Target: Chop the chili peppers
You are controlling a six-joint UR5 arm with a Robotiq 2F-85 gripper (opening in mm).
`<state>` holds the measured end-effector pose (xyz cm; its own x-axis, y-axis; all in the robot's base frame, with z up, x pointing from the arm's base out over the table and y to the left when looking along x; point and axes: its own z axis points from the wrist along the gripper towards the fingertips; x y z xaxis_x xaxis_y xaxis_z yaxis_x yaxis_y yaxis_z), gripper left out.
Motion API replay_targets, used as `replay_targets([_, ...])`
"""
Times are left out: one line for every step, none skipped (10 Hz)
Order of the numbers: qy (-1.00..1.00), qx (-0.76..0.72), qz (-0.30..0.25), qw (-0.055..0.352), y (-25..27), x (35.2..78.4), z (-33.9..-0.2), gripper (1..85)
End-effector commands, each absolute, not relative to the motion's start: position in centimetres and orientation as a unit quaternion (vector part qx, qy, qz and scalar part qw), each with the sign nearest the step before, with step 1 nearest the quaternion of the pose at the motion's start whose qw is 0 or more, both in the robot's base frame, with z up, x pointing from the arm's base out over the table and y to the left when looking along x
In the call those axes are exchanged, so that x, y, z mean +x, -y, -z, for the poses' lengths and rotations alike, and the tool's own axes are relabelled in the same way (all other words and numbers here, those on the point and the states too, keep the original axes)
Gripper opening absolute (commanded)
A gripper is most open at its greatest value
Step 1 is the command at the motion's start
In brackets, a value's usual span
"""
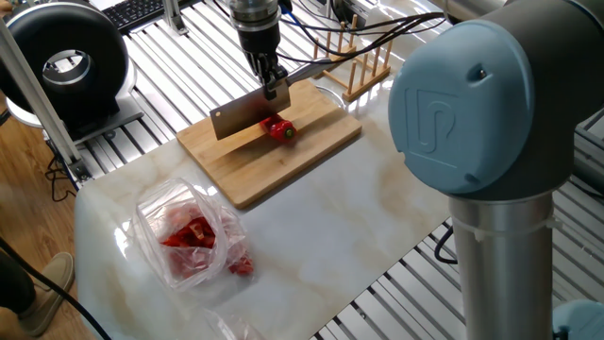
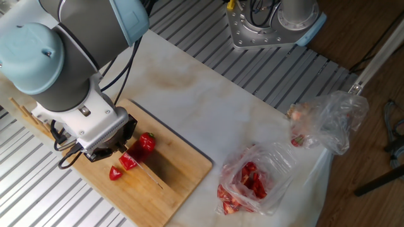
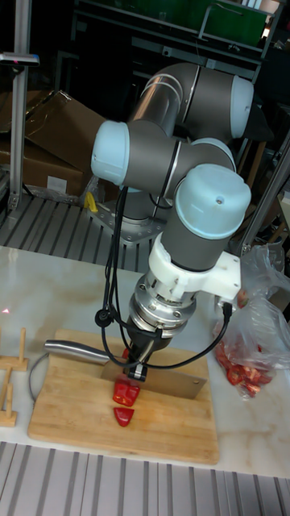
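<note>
Now arm bent over, hand (image 3: 138, 360) down gripping cleaver (image 3: 161, 380), on chili peppers (image 3: 125, 393)

We see the cutting board (image 1: 283, 156) on the counter (image 1: 359, 217). The chili peppers (image 2: 140, 148) lie on the board, directly under the cleaver (image 3: 165, 385) held by the tool (image 3: 138, 363). The plastic bag (image 1: 189, 236) rests on the counter, right beside the board.
</note>
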<state>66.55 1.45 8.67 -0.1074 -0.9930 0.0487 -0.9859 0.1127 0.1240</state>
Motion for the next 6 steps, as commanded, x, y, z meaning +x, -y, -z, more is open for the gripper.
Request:
replay_targets([0.744, 0.665, 0.031, 0.057, -1.43, 66.68, -8.57, 1.3])
replay_targets([0.743, 0.666, 0.031, 0.058, -1.37, 66.69, -8.54, 1.3])
replay_targets([0.743, 0.666, 0.029, 0.058, -1.33, 66.73, -8.5, 1.3])
replay_targets([0.742, 0.667, 0.03, 0.058, -1.33, 66.74, -8.5, 1.3])
replay_targets([0.742, 0.667, 0.03, 0.057, -1.33, 66.76, -8.52, 1.3])
replay_targets([0.744, 0.665, 0.031, 0.056, -1.37, 66.78, -8.54, 1.3])
